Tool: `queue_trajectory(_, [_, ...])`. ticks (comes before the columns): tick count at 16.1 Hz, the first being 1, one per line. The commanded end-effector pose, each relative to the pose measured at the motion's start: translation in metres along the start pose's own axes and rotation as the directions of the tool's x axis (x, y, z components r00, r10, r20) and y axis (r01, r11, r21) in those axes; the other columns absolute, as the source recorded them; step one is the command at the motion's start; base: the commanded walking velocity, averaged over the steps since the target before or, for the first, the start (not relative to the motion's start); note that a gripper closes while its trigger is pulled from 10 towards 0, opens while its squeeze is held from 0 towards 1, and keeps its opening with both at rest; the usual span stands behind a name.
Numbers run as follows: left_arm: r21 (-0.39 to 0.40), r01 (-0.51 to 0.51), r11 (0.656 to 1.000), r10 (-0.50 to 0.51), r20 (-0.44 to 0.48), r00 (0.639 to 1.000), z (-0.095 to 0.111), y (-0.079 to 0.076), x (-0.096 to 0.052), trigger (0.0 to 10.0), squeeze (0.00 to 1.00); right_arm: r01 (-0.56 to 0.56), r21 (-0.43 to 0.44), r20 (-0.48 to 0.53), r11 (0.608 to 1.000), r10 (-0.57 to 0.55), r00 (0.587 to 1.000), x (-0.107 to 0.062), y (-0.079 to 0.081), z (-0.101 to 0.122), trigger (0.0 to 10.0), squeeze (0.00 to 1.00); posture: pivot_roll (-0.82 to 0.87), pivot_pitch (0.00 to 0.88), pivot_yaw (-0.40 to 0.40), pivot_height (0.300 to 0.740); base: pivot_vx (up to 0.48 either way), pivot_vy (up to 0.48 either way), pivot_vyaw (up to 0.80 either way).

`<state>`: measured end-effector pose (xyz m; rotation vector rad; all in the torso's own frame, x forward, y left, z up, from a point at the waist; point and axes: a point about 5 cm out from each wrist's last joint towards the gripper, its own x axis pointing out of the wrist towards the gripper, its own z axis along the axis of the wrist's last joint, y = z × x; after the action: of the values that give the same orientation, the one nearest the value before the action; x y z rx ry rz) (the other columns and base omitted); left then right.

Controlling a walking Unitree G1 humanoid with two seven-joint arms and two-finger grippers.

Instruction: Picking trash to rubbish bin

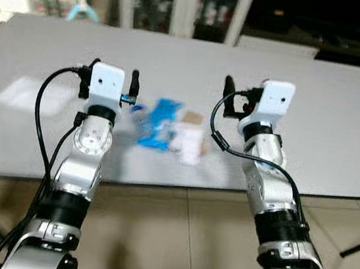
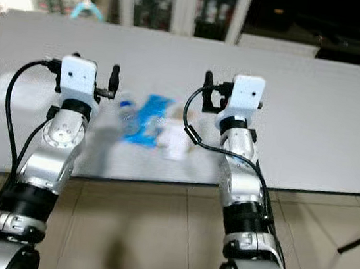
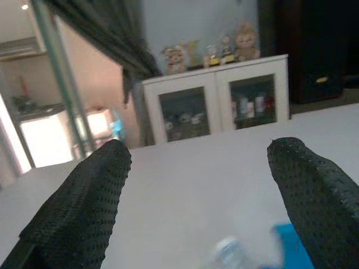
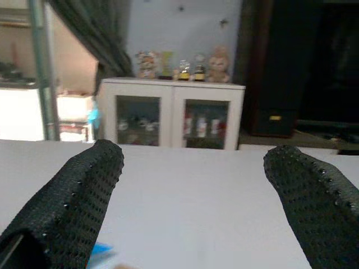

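The trash is a small heap near the front edge of the grey table (image 1: 340,129): a blue wrapper (image 1: 160,122) with crumpled white paper and a piece of brown cardboard touching its right side, and what looks like a clear bottle (image 3: 229,251) at its left, though blur makes that hard to confirm; all places here are told from the blue wrapper.

The left gripper (image 1: 108,75) hovers just left of the wrapper and a little beyond it; its fingers (image 3: 84,202) stand wide apart with nothing between them. The right gripper (image 1: 238,96) hovers to the right of the wrapper, past the white paper, likewise spread and holding nothing; a corner of blue shows low beside its finger.

The step in hand appears to be the approach for a first pick; both tools aim over the trash toward the white cabinet (image 4: 171,115) far behind the wrapper, so whichever arm goes should tilt down and draw back toward the heap before closing. The white paper looks soft; the wrapper is thin and flat, so one finger would likely need to slide beneath an edge. No rubbish bin can be made out.
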<state>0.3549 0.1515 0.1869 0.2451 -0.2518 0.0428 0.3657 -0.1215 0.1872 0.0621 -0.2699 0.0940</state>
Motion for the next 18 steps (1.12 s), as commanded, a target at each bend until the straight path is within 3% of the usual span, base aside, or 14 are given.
queue_trajectory(1, [0.007, 0.036, 0.999, -0.036, 0.02, 0.999, 0.007, -0.007, 0.002, 10.0, 0.0, 0.029, 0.009, 0.002, 1.0, -0.029, 1.0, 0.0, -0.006, 0.002, 10.0, 0.0, 0.02, 0.021, -0.054, 0.74, 0.48, 0.0, 0.0])
queue_trajectory(6, [0.016, 0.052, 0.999, -0.052, 0.026, 0.998, 0.009, -0.004, 0.001, 10.0, 0.0, 0.03, 0.031, -0.006, 0.999, -0.03, 1.0, -0.002, 0.0, -0.002, 10.0, 0.0, 0.04, 0.027, -0.031, 0.74, 0.451, 0.0, 0.0])
queue_trajectory(15, [0.012, 0.096, 0.995, -0.096, 0.036, 0.995, 0.012, -0.013, -0.001, 10.0, 0.0, 0.024, 0.009, -0.003, 1.0, -0.024, 1.0, -0.005, 0.001, -0.002, 10.0, 0.0, 0.02, 0.0, -0.034, 0.74, 0.0, 0.0, 0.0])
queue_trajectory(18, [0.007, 0.094, 0.996, -0.095, 0.034, 0.995, 0.011, -0.014, -0.003, 10.0, 0.0, -0.002, 0.003, -0.01, 1.0, 0.002, 1.0, -0.005, 0.005, -0.003, 10.0, 0.0, 0.03, 0.0, -0.047, 0.74, 0.0, 0.0, 0.8])
